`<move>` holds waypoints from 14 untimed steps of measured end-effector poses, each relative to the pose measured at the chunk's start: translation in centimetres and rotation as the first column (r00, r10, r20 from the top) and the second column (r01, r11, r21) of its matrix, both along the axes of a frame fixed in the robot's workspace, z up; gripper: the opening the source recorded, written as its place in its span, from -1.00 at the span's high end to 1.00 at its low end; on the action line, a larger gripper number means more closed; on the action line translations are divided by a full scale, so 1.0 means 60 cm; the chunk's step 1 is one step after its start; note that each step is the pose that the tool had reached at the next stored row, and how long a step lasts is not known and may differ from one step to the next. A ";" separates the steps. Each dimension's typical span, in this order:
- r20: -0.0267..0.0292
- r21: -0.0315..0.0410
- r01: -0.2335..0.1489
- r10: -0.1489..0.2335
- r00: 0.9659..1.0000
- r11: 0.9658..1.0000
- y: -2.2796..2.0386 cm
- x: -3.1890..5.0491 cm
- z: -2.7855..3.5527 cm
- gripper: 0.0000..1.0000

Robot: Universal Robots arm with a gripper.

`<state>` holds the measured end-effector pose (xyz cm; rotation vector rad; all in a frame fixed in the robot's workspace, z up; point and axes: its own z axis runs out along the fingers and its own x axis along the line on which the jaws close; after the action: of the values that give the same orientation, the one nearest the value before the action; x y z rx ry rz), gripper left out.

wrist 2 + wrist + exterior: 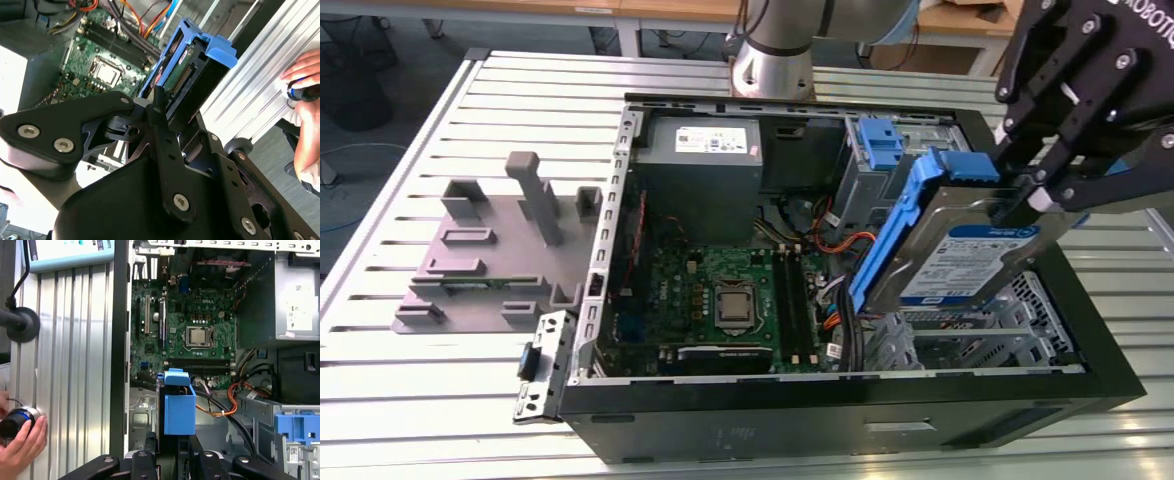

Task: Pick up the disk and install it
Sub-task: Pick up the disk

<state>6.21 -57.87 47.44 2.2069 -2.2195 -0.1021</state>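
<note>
Disk (937,250) with blue-and-white label (977,262) between fingers (1023,192)

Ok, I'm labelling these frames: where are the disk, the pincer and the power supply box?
disk (974,262), exterior view, on its blue-and-white label
pincer (1014,195), exterior view, midway between its fingertips, shut on the disk
power supply box (700,185), exterior view, on its grey face

In the exterior view, the end effector (1023,197) is cut off by the upper edge and by the exterior view's right edge. The arm (781,45) is cut off by the upper edge. The disk (958,262) covers part of the drive cage (987,338) beneath it. In both wrist views, the end effector's body hides the gripped end of the disk. In the first wrist view, a person's hand (20,447) is cut off at the picture's edge.
</note>
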 end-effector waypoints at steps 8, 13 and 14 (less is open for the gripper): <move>-0.003 0.000 0.000 0.000 1.000 1.000 0.0000 0.052 -0.004 0.30; -0.004 0.000 0.000 0.000 1.000 1.000 0.0000 0.077 -0.006 0.30; -0.004 0.000 0.000 0.000 1.000 1.000 0.0000 0.081 -0.007 0.30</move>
<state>11.08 -57.87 47.02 2.2050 -2.2177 -0.1059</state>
